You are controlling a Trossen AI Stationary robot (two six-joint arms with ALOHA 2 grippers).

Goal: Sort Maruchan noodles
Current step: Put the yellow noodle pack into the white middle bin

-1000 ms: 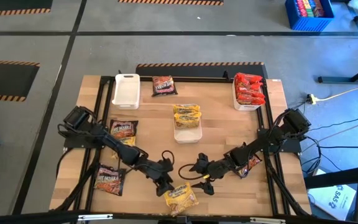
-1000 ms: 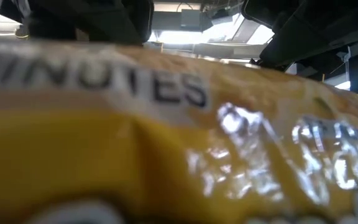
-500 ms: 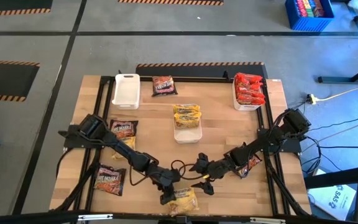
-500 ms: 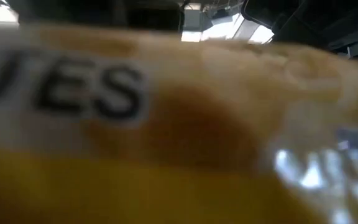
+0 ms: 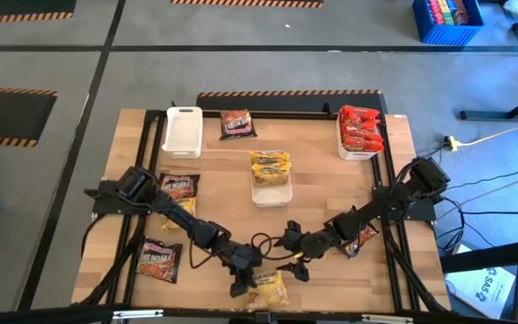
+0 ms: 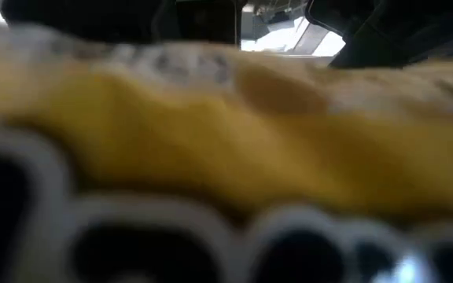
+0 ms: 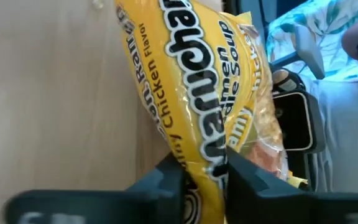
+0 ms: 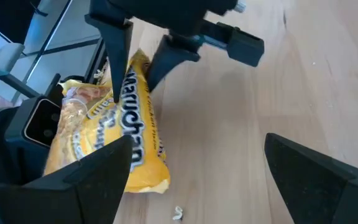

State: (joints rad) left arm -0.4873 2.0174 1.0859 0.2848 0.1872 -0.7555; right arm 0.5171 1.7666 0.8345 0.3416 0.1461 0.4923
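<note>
While the left hand (image 7: 205, 168) pinches one edge of a yellow noodle packet (image 7: 210, 93) between its two dark fingers, that packet lies at the near edge of the wooden surface (image 5: 317, 144), right in front of the low camera, whose view it fills with blurred yellow. Its crinkly wrapper carries large white lettering outlined in black and the words "Chicken Flavor". From the right wrist view the same fingers (image 8: 118, 56) stand over the packet's edge. The right hand (image 5: 292, 256) hovers just beside it with its fingers spread wide, holding nothing.

Farther out, a white tray in the middle (image 5: 271, 194) holds two yellow packets (image 5: 269, 167) stacked toward its far end. A white tray at the far right (image 5: 343, 149) is piled with red packets (image 5: 361, 128). A white tray at the far left (image 5: 183, 130) shows nothing inside it.

Loose dark packets lie on the surface: one near the far edge (image 5: 236, 123) between the left and middle trays, one beside the left arm (image 5: 178, 187), and one near the front left corner (image 5: 159, 258). Another red-and-dark packet (image 5: 363, 238) lies partly under the right arm.
</note>
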